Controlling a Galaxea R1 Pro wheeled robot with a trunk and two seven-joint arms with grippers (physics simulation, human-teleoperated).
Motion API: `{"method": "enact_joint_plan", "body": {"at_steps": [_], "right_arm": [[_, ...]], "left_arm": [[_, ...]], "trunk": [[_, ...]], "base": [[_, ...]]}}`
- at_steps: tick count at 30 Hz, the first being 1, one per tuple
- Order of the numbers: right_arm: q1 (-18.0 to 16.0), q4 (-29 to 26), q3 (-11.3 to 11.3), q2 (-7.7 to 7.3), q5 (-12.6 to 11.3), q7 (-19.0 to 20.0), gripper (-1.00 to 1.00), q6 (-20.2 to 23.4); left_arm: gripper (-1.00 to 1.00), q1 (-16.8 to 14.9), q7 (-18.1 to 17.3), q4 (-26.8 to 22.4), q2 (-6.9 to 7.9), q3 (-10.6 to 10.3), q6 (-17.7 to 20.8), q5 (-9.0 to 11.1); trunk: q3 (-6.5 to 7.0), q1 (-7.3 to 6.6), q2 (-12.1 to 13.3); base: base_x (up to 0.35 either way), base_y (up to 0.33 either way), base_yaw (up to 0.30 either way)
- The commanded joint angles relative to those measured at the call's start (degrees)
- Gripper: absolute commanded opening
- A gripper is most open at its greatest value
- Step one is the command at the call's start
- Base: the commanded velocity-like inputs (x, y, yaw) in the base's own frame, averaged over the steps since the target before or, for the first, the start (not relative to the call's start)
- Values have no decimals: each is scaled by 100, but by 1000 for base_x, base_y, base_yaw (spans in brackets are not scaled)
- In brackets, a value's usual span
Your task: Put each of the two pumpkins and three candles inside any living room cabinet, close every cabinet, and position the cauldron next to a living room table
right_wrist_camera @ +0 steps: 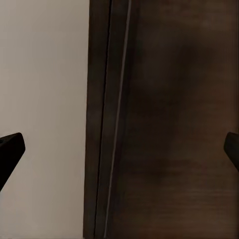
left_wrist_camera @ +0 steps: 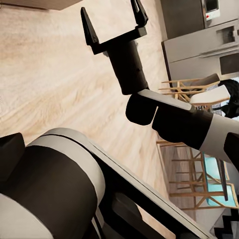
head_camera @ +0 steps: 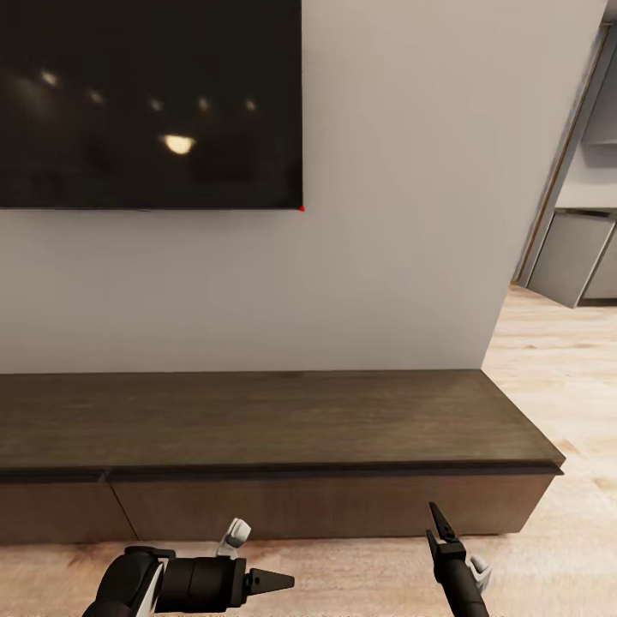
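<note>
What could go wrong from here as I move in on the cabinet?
1. The right pincer hangs open just before the shut cabinet front; easing forward could ram it, and no handle shows.
2. The left pincer points sideways toward the right arm, so the arms might collide.
3. The TV overhangs the cabinet top; raising an arm could strike it.

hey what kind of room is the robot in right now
Most likely a living room in a home. A big dark TV hangs on the pale wall above a long low dark wooden cabinet, and the floor is light wood. Wooden chairs and a fridge show nearby.
</note>
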Motion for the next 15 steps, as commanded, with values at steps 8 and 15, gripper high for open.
{"method": "enact_joint_plan", "body": {"at_steps": [8,15], "right_arm": [[0,0,0,0,0,2,100,0],[0,0,0,0,0,2,100,-2]], "left_arm": [[100,0,0,0,15,8,3,31],[100,0,0,0,22,9,2,31]], "trunk": [[0,0,0],[0,0,0]], "base": [[0,0,0],[176,0,0]]}}
